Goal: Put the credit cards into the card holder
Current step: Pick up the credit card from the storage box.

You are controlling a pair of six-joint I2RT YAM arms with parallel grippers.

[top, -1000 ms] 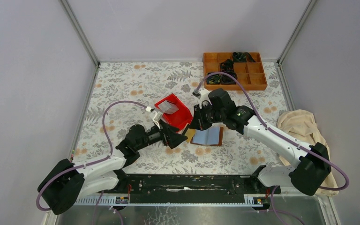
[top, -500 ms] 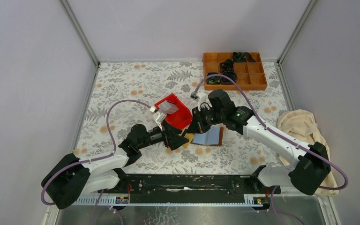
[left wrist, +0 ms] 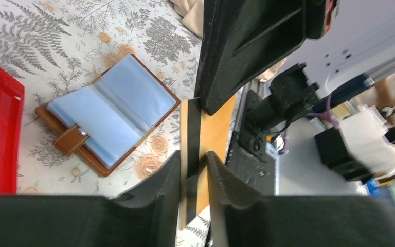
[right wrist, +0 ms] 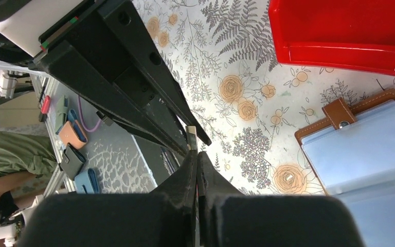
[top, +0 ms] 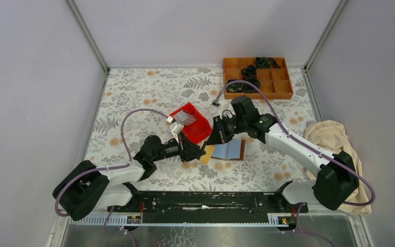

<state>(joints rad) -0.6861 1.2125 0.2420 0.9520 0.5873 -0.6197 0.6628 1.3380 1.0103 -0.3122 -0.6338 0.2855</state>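
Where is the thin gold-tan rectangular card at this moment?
In the top view, the thin gold-tan rectangular card is mid-table, pinched by the right gripper and flanked by the left gripper, just left of the open brown leather wallet.

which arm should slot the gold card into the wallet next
Left, probably: the left gripper flanks the gold card with the open wallet in plain sight beside it. The right gripper, shut on the card's other end, looks to be handing it over.
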